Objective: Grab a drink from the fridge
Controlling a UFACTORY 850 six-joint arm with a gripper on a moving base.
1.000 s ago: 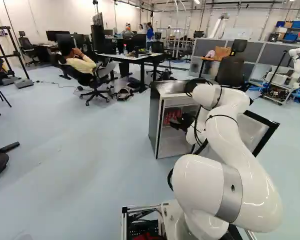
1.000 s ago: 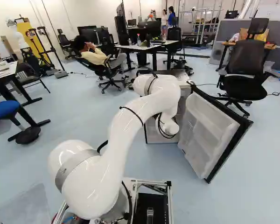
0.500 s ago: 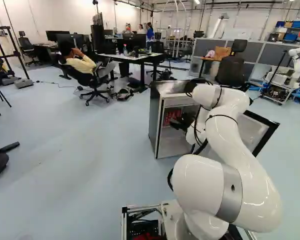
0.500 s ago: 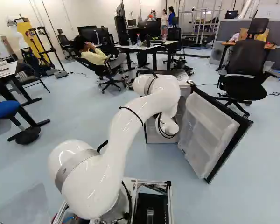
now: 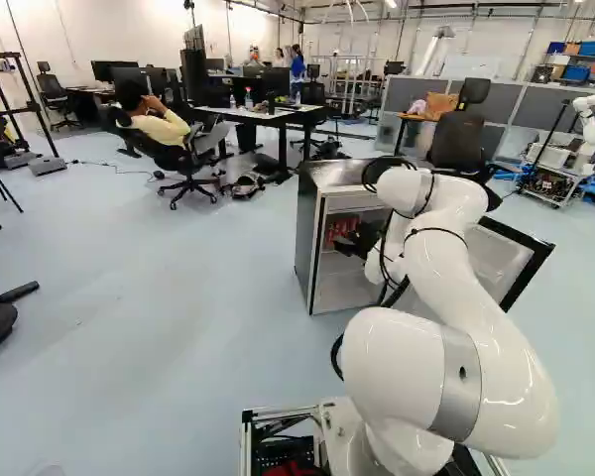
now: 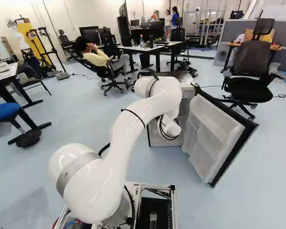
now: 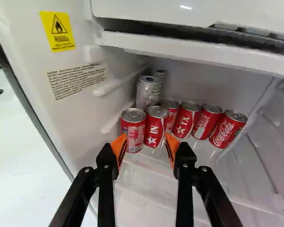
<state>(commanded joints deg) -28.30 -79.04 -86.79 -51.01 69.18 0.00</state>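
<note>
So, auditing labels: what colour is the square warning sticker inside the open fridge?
The sticker is yellow, printed black; clearest in the wrist view.

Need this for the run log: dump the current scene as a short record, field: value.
fridge: ahead of the base
door: open
red cans: six visible, upright inside the fridge
silver cans: two visible, behind the red cans, near the wall with the yellow label
hand: inside the fridge, open, fingers pointing at the two nearest red cans
held: nothing
contact with cans: cannot tell
task state: drink not yet grabbed
</note>
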